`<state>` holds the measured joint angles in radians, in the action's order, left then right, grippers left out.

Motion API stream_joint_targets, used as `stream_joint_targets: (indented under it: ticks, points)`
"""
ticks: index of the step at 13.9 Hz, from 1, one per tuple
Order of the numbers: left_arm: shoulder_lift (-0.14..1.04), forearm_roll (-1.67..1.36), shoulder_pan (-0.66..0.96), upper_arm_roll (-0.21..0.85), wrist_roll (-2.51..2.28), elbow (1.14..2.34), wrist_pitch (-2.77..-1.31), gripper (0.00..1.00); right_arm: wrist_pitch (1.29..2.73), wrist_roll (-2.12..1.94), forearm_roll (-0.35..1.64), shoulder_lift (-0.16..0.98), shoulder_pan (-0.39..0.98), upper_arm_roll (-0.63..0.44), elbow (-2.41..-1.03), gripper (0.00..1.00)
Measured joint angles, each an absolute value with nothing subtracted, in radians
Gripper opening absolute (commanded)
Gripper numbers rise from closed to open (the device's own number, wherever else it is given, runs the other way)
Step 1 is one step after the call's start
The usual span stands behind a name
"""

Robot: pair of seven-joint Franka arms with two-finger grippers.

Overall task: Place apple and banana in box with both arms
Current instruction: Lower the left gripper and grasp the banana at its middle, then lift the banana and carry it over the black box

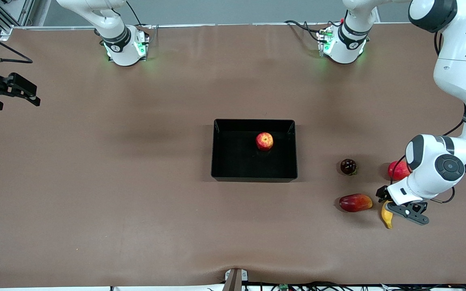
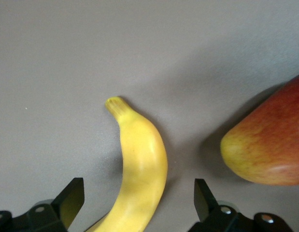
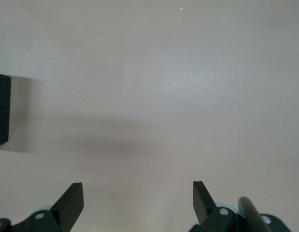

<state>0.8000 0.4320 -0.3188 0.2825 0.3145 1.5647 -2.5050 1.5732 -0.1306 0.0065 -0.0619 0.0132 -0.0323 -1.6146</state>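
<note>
With the apple in the box, I'd lower my spread left gripper squarely astride the banana, mango at three o'clock, while the right gripper waits unclenched.

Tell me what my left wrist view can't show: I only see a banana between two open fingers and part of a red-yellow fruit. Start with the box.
Observer: The box already holds the apple.
Operator: Report the other arm.
Observer: The right pincer waits open over bare table at the right arm's end, away from every fruit.
Operator: List the fruit around my banana.
Observer: Besides the banana under the left pincer and the red-yellow fruit beside it, a dark maroon fruit and a red round fruit lie farther from the front camera.
</note>
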Motion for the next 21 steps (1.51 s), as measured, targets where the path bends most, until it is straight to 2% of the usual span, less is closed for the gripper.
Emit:
stream_joint_targets:
  ticks: [1,2,3,4,10,14,21]
  points:
    - [0.809,0.432,-0.319,0.274,0.315,1.565,-2.518,0.84,1.573,-0.131,0.006,-0.062,0.013,-0.032,-1.613,1.00]
    - [0.820,0.434,-0.319,0.266,0.315,1.565,-2.531,0.57,1.573,-0.131,0.006,-0.062,0.013,-0.032,-1.612,1.00]
    - [0.831,0.436,-0.319,0.257,0.315,1.565,-2.544,0.06,1.571,-0.130,0.006,-0.062,0.013,-0.033,-1.610,1.00]
    - [0.839,0.438,-0.319,0.250,0.315,1.564,-2.556,0.00,1.567,-0.130,0.006,-0.062,0.013,-0.033,-1.610,1.00]
    - [0.823,0.445,-0.319,0.249,0.348,1.524,-2.564,0.00,1.550,-0.130,0.005,-0.062,0.012,-0.038,-1.608,1.00]
    - [0.786,0.445,-0.320,0.291,0.441,1.463,-2.516,0.00,1.543,-0.130,0.004,-0.062,0.012,-0.038,-1.607,1.00]
    - [0.626,0.309,-0.279,0.420,0.213,1.443,-2.205,0.00,1.536,-0.130,0.004,-0.062,0.012,-0.038,-1.606,1.00]
